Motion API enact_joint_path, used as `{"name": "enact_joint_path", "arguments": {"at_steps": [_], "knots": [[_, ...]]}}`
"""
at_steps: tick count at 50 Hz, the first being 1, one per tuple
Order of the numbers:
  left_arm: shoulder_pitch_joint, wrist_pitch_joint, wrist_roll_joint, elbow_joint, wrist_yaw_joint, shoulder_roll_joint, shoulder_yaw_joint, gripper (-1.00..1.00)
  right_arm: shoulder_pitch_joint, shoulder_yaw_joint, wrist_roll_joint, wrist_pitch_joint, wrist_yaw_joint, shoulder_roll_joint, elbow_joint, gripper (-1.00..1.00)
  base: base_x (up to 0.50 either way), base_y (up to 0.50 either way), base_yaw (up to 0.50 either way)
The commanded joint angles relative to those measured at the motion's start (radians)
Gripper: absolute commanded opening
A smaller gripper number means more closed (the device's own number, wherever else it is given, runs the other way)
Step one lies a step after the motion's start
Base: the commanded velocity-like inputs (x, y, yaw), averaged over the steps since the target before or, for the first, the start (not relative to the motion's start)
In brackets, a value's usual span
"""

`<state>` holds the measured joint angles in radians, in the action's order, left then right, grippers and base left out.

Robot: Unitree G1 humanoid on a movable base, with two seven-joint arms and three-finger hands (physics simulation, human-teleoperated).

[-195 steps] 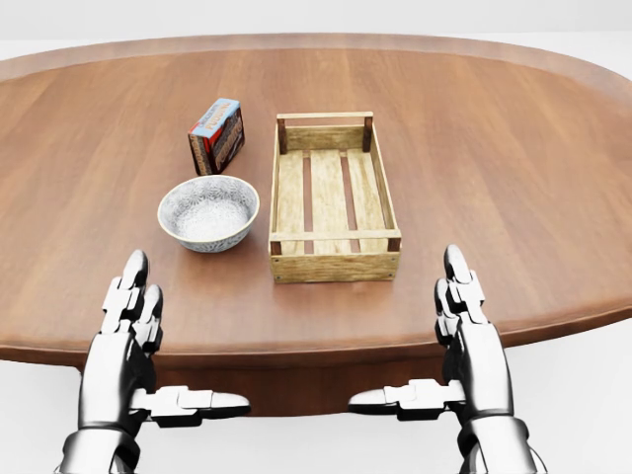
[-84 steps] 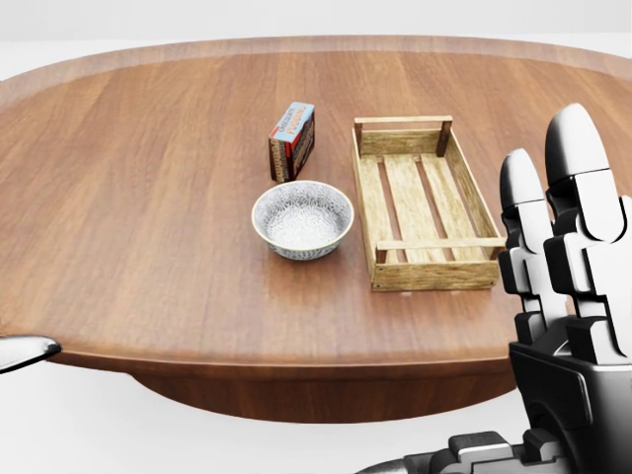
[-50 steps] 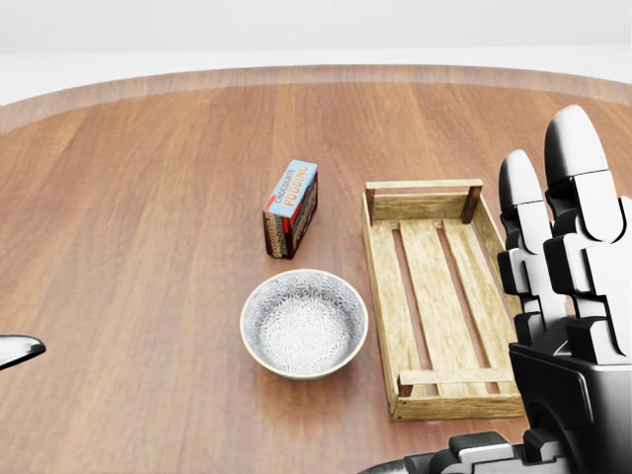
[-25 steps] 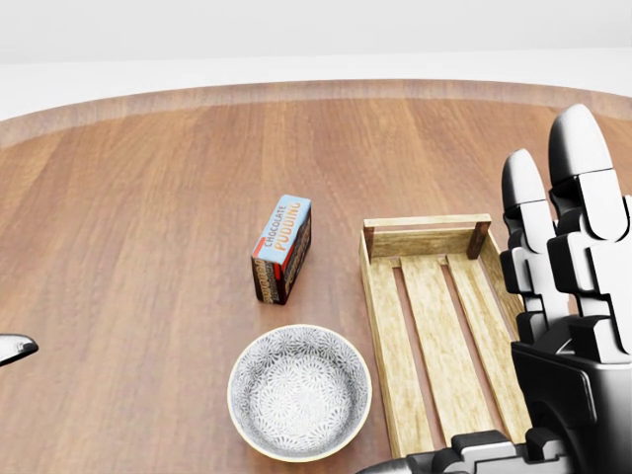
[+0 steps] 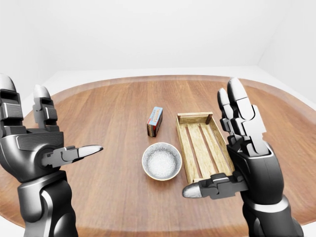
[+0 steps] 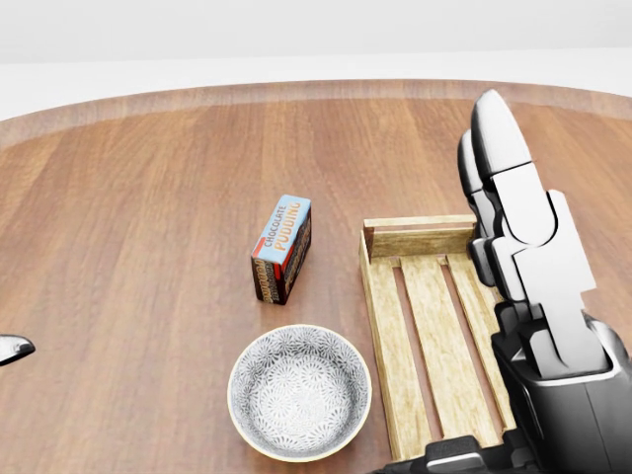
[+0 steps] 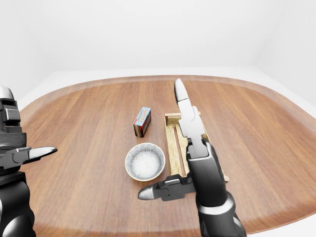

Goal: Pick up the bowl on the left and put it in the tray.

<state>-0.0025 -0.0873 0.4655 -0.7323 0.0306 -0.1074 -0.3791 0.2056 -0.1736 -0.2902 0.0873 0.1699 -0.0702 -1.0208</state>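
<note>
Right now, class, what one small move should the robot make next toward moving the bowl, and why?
Probably lower the right hand toward the bowl: both hands are open and empty, the bowl sits untouched beside the empty tray, and the right hand looks nearer than the left hand.

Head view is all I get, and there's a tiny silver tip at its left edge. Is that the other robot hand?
Observer: Yes. The left-eye view shows the whole left robot hand, fingers open and upright, holding nothing.
Operator: Is it touching the bowl?
Observer: No. It stands well to the left of the bowl, with bare table between them.
Operator: And the big robot hand on my right?
Observer: The right robot hand is open too; its thumb points left, its tip just lower right of the bowl, not touching.
</note>
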Motion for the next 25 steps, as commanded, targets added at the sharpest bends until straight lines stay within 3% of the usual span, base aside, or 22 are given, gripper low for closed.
{"name": "enact_joint_path", "arguments": {"at_steps": [1, 17, 18, 25], "knots": [[-0.003, 0.0, 0.001, -0.009, 0.004, -0.001, 0.0, 1.0, -0.035, -0.045, -0.158, 0.0, 0.083, -0.009, 0.037, 1.0, 0.0, 0.0, 0.0], [0.0, 0.0, -0.002, -0.002, -0.001, 0.0, -0.002, 1.0, -0.001, -0.132, -0.303, 0.0, 0.13, -0.031, 0.109, 1.0, 0.0, 0.0, 0.0], [-0.012, 0.0, 0.022, -0.008, 0.008, -0.008, -0.029, 1.0, 0.036, -0.265, -0.435, 0.0, 0.119, -0.099, 0.32, 1.0, 0.0, 0.0, 0.0], [-0.011, 0.0, 0.032, -0.012, 0.015, -0.015, -0.03, 1.0, 0.049, -0.25, -0.49, 0.0, 0.16, -0.066, 0.351, 1.0, 0.0, 0.0, 0.0]]}}
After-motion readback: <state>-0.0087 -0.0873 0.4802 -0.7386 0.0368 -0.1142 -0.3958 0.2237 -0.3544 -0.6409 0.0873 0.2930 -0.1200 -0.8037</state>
